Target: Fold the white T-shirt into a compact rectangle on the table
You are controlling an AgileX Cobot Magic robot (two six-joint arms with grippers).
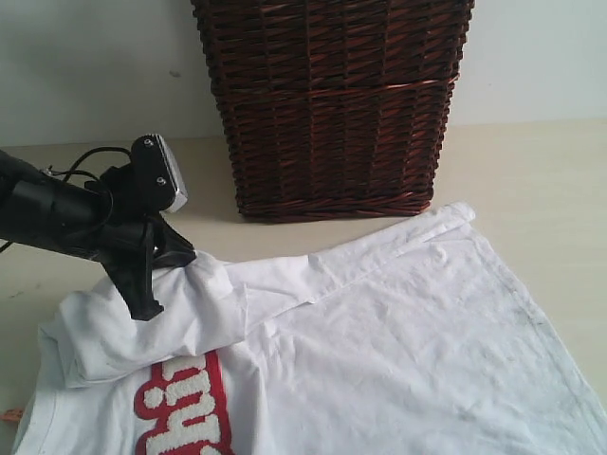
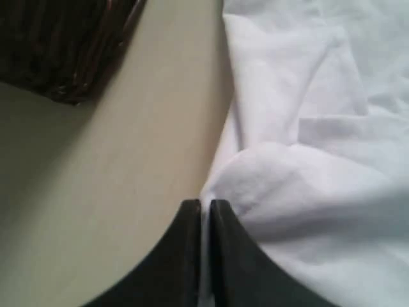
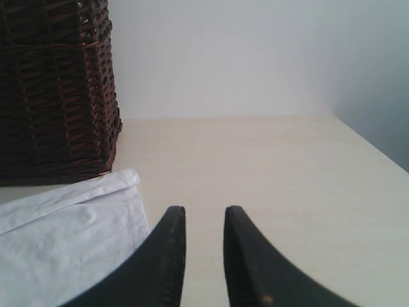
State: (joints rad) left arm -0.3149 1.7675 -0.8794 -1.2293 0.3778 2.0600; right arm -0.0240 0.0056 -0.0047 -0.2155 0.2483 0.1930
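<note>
The white T-shirt point(image 1: 408, 332) lies spread on the table point(image 1: 531, 180), its red band of white letters point(image 1: 185, 403) at the lower left. A small orange tag point(image 1: 11, 414) peeks out at the left edge. My left gripper point(image 1: 173, 270) is shut on a bunched fold of the shirt's upper left side, lifted slightly. In the left wrist view, white cloth point(image 2: 300, 166) runs between the shut fingers of that gripper point(image 2: 205, 204). My right gripper point(image 3: 204, 214) is open over bare table point(image 3: 275, 166), beside the shirt's hem corner point(image 3: 70, 236), holding nothing. It does not show in the exterior view.
A tall dark brown wicker basket point(image 1: 332, 104) stands at the back of the table, close behind the shirt's far edge; it also shows in the left wrist view point(image 2: 57, 45) and the right wrist view point(image 3: 54, 89). A pale wall rises behind it.
</note>
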